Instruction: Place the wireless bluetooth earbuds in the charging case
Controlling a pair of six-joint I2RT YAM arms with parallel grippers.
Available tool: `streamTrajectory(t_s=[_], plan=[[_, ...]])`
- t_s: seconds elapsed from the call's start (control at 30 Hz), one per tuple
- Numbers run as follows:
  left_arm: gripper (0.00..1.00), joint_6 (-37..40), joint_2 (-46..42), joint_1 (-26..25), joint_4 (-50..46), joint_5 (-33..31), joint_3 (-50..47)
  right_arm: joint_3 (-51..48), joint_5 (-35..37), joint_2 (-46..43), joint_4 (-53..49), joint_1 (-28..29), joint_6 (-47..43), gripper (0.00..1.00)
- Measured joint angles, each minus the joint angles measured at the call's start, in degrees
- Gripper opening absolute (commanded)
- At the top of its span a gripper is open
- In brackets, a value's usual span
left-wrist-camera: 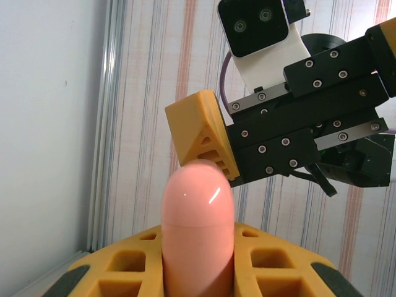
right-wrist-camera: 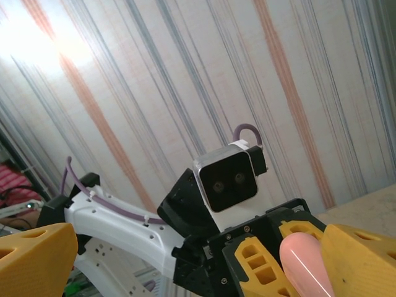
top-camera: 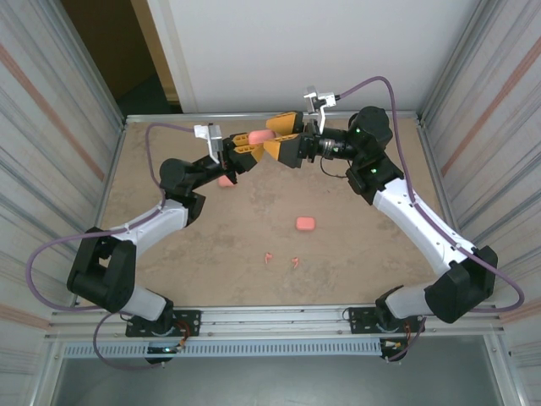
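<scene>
A closed pink charging case [left-wrist-camera: 198, 223] stands upright between the yellow fingers of my left gripper [left-wrist-camera: 198, 242], which is shut on it. From above, the held case [top-camera: 257, 136] hangs over the far middle of the table. My right gripper [top-camera: 270, 137] is open, with its yellow fingers [top-camera: 286, 122] on either side of the case's free end. One right finger [left-wrist-camera: 201, 133] sits just behind the case's top. In the right wrist view the case [right-wrist-camera: 303, 263] shows between the open right fingers [right-wrist-camera: 37, 253]. Two tiny pink earbuds [top-camera: 268, 257] [top-camera: 295, 261] lie on the near table.
A second pink case [top-camera: 305, 223] rests right of centre on the brown table [top-camera: 372, 254]. A third case [top-camera: 226, 180] lies by the left arm. Striped walls close in both sides, and a metal rail [top-camera: 270, 317] runs along the near edge.
</scene>
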Motion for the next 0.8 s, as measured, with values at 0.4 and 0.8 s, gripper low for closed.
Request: streamTrajectory(t_s=[0.4, 0.8], plan=[[0.00, 5.1, -2.2, 0.0, -9.4, -2.2, -2.7, -3.0, 4.5, -3.8, -6.5, -0.2, -4.9, 0.99], [0.00, 13.1, -5.4, 0.0, -32.7, -10.4, -2.7, -6.7, 18.9, -8.0, -20.3, -1.1, -11.6, 0.99]])
